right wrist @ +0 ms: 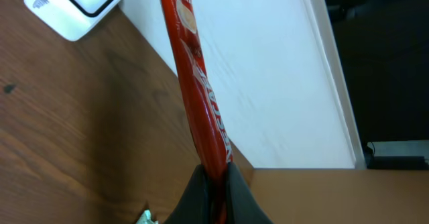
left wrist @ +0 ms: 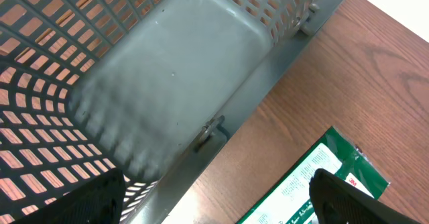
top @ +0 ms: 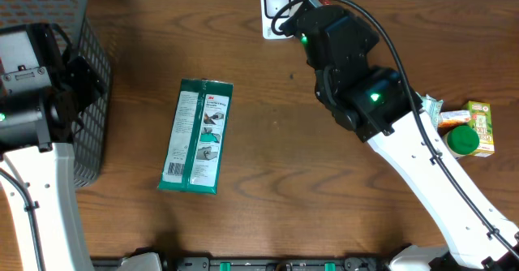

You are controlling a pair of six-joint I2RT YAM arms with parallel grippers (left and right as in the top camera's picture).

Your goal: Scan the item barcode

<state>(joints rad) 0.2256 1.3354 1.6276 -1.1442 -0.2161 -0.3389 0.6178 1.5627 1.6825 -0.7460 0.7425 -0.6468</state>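
The right gripper [right wrist: 216, 184] has its jaws together, clamped on the near end of a thin red packet [right wrist: 201, 83]. The packet stands edge-on, reaching toward the white scanner [right wrist: 74, 6] at the tabletop's far edge.

Risk: the hold is a narrow pinch at one end, so the limp packet may sag, twist or slip, and the barcode could miss the scanner window. The barcode face is not visible.

The left gripper [left wrist: 214, 200] has its fingers apart and empty, over the basket [left wrist: 167, 83] at the left edge. No hazard noted there.
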